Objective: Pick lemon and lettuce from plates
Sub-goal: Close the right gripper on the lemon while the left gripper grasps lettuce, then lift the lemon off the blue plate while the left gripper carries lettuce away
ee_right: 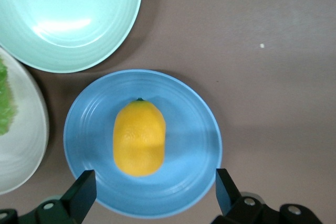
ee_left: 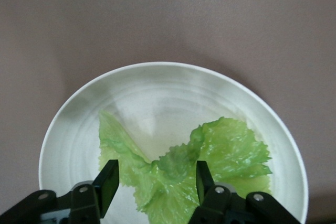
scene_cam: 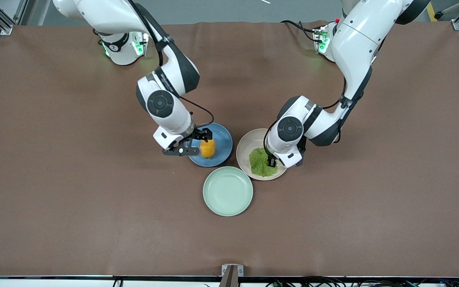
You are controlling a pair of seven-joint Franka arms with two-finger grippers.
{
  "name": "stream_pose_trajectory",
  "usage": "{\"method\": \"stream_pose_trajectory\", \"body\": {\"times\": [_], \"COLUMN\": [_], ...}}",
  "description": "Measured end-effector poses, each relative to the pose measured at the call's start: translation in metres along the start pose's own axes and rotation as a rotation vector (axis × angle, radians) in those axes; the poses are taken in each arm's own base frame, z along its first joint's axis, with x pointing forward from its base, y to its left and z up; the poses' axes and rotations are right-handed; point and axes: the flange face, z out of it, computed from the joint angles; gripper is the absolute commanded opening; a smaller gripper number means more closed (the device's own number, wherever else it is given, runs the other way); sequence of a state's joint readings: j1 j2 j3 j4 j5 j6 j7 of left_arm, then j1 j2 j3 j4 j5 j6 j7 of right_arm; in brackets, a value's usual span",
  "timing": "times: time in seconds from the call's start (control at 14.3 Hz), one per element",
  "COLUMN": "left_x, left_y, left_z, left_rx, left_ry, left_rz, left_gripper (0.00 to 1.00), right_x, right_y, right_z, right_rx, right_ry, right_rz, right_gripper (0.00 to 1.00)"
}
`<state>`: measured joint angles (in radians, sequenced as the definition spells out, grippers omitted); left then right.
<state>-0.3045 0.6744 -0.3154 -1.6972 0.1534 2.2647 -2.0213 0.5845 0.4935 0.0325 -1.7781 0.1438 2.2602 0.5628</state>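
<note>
The lemon (scene_cam: 207, 148) lies on the blue plate (scene_cam: 222, 137). My right gripper (scene_cam: 195, 144) hovers over that plate, open wide; in the right wrist view its fingers (ee_right: 84, 193) straddle the plate's rim (ee_right: 197, 140), with the lemon (ee_right: 139, 138) ahead of my right gripper (ee_right: 155, 192). The lettuce (scene_cam: 261, 162) lies on the beige plate (scene_cam: 249, 141). My left gripper (scene_cam: 274, 162) is low over it, open; in the left wrist view its fingers (ee_left: 108, 182) stand either side of the crinkled leaf (ee_left: 173, 174) on the plate (ee_left: 157, 93), my left gripper (ee_left: 156, 184) centred on it.
An empty mint-green plate (scene_cam: 228, 191) sits nearer the front camera, touching close to both other plates; it also shows in the right wrist view (ee_right: 68, 19). The three plates cluster mid-table on the brown mat (scene_cam: 74, 191).
</note>
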Motion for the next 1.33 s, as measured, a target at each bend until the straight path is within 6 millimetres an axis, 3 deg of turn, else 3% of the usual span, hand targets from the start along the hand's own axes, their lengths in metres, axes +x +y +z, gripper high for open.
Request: {"method": "stream_pose_trajectory", "body": {"times": [0.28,0.49,0.63,0.7,0.84,0.98,1.05,1.12,1.33], "left_x": [0.006,0.008,0.008,0.008,0.009,0.014,0.020,0.029,0.076], "left_y": [0.002,0.004,0.006,0.006,0.010,0.017,0.020,0.022,0.024], "left_z": [0.007,0.009,0.007,0.006,0.001,-0.019,-0.036,-0.059,-0.131], "left_rx": [0.000,-0.007,-0.014,-0.018,-0.032,-0.060,-0.070,-0.077,-0.101], "left_ry": [0.012,0.024,0.028,0.029,0.033,0.034,0.041,0.053,0.090], "left_rz": [-0.004,0.006,0.010,0.015,0.043,0.088,0.115,0.147,0.239], "left_gripper": [0.35,0.01,0.00,0.00,0.00,0.00,0.00,0.00,0.00], "right_x": [-0.010,-0.016,-0.020,-0.020,-0.019,-0.019,-0.018,-0.017,-0.015], "right_y": [-0.020,-0.029,-0.031,-0.031,-0.030,-0.029,-0.028,-0.028,-0.028], "right_z": [0.034,0.069,0.084,0.087,0.087,0.088,0.088,0.087,0.085], "right_rx": [0.008,0.010,0.002,0.000,-0.005,-0.016,-0.020,-0.020,-0.020], "right_ry": [0.020,0.031,0.023,0.020,0.023,0.029,0.032,0.034,0.039], "right_rz": [0.011,0.000,-0.006,-0.006,-0.010,-0.021,-0.024,-0.024,-0.024], "right_gripper": [1.00,1.00,0.99,0.92,0.66,0.40,0.32,0.25,0.21]}}
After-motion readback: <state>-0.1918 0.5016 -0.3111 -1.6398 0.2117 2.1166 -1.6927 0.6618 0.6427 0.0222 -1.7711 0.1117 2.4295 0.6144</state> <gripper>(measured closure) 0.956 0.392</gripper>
